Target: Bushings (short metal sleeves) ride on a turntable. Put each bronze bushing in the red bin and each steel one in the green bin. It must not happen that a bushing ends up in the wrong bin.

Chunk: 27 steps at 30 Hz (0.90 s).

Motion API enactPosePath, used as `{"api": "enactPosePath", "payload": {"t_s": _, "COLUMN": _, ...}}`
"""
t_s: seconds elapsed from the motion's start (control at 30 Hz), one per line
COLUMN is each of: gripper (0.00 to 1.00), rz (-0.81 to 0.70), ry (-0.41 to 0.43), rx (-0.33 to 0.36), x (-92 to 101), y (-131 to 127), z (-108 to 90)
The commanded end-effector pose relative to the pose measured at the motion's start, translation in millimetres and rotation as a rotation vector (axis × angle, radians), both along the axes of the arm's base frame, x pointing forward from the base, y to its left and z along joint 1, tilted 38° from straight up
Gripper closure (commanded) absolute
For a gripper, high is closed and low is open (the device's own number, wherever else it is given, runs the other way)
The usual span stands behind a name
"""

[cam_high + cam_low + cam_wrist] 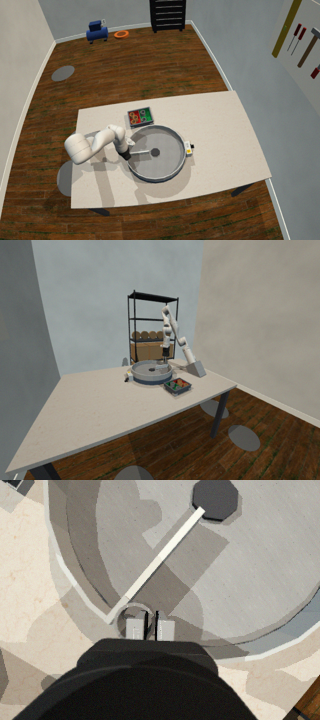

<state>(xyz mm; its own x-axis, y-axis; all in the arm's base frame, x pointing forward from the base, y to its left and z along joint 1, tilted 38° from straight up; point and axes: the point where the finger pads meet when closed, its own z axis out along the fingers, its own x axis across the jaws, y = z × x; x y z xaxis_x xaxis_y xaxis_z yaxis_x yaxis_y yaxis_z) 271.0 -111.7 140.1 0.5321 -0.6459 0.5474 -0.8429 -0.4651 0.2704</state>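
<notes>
My gripper (151, 621) (164, 359) is shut on the wall of a steel bushing (134, 604), one finger inside the ring and one outside. It is at the turntable's rim, near the outer end of the white bar. No other bushing shows on the visible part of the turntable (165, 165) (144, 367) (250, 580). The red bin (138, 120) holds four bronze bushings, one of them a bronze bushing (132, 114) at its back. The green bin (148, 113) holds two steel bushings. In the top view the arm hides the fingertips.
A white bar (139, 152) (161, 366) (155, 567) runs from near the dark hub (155, 152) (215, 499) to the rim. The turntable's raised wall surrounds its disc. A white box (188, 149) (129, 376) is on the wall's side away from the arm.
</notes>
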Motion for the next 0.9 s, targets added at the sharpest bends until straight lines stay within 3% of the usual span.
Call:
{"api": "enactPosePath", "payload": {"t_s": 0.0, "gripper": 1.0, "rz": 0.003, "ry": 0.003, "rx": 0.0, "x": -0.4, "y": 2.7, "z": 2.5}}
{"api": "enactPosePath", "payload": {"t_s": 0.87, "gripper": 1.0, "rz": 0.003, "ry": 0.003, "rx": 0.0, "x": -0.8, "y": 6.3, "z": 7.2}}
